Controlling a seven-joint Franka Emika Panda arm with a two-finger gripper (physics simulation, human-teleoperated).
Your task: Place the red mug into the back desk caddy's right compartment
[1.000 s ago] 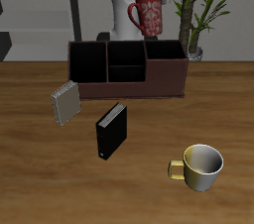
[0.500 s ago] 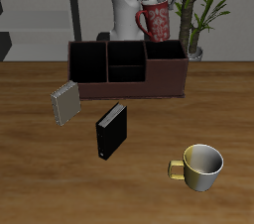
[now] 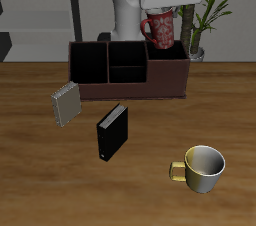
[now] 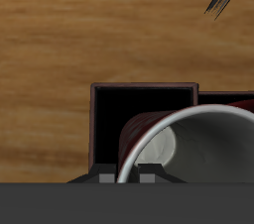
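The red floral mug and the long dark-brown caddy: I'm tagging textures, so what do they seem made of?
The red floral mug looks like glazed ceramic: printed speckled pattern, smooth pale inside. The long dark-brown caddy looks like matte stained wood, with flat black inner dividers; no grain is discernible.

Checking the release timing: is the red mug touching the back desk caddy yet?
Cannot tell. In the exterior view the red mug, under the claw, overlaps the back desk caddy rim; the wrist view shows no plain gap or contact.

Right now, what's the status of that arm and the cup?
Two-finger gripper shut on red floral-patterned mug. Mug held above dark-brown wooden desk caddy's wide end compartment. Nothing blocking.
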